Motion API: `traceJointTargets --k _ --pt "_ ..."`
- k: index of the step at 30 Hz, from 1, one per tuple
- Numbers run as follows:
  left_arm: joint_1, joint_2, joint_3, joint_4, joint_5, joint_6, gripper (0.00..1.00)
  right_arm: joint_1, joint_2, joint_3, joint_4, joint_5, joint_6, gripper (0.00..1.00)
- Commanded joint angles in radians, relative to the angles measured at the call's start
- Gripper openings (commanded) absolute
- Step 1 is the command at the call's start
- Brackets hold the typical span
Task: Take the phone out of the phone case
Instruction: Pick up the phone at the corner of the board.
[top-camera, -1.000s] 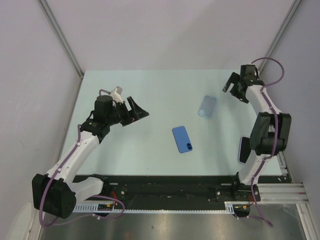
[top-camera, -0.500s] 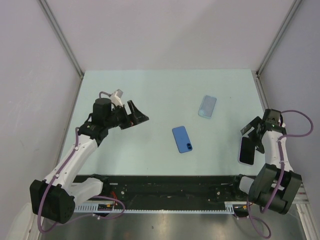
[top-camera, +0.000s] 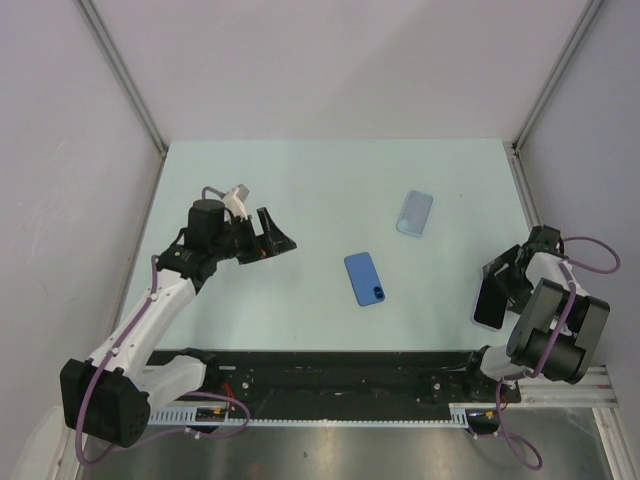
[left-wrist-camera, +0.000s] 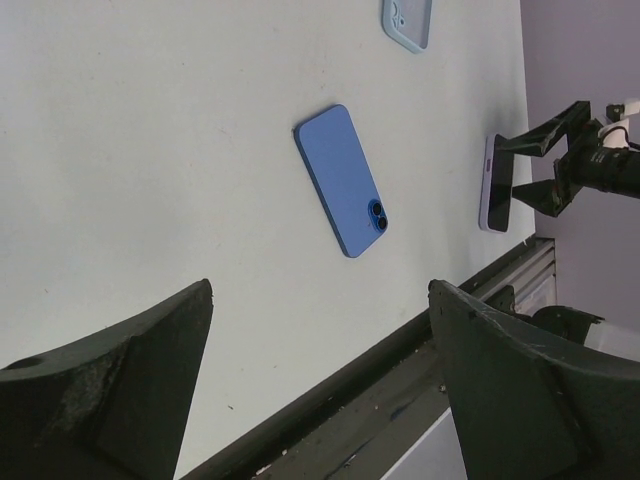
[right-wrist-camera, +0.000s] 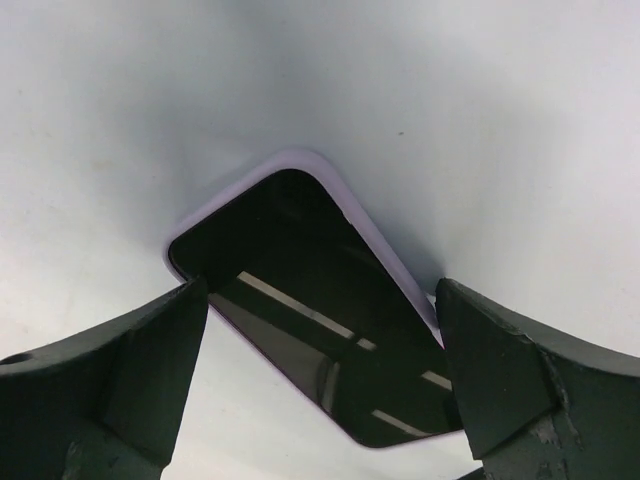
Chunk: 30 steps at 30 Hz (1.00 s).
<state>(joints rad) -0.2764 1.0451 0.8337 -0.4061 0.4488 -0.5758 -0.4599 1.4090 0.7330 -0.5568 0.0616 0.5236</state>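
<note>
The phone (right-wrist-camera: 310, 300), dark screen up, lies in its lilac phone case (right-wrist-camera: 385, 255) at the table's near right edge (top-camera: 488, 302). My right gripper (right-wrist-camera: 322, 285) hangs open just over it, one finger on each side of its end, without gripping it. In the top view this gripper (top-camera: 503, 280) sits at the phone's far end. My left gripper (top-camera: 278, 235) is open and empty above the left half of the table, pointing right. Its wrist view shows the cased phone (left-wrist-camera: 494, 184) far off.
A blue phone (top-camera: 364, 278) lies back up near the table's middle. A pale blue empty case (top-camera: 415, 212) lies further back on the right. The black front rail (top-camera: 340, 365) runs just in front of the cased phone, and grey walls close in the table.
My right arm swung from the far right back corner to the near right and now hangs over the cased phone. The left gripper opened a little wider and barely shifted.
</note>
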Motion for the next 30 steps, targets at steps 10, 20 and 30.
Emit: traceJointTargets --k 10,20,30 --pt "0.008 0.026 0.045 0.024 0.030 0.025 0.93 0.247 -0.035 -0.067 0.008 -0.062 0.085 1.00" --pt "0.008 0.026 0.053 0.024 0.037 0.025 0.93 0.337 -0.013 -0.067 -0.020 -0.017 0.044 1.00" --pt "0.008 0.044 0.059 0.042 0.050 0.013 0.93 0.493 0.045 -0.064 -0.045 0.020 0.091 1.00"
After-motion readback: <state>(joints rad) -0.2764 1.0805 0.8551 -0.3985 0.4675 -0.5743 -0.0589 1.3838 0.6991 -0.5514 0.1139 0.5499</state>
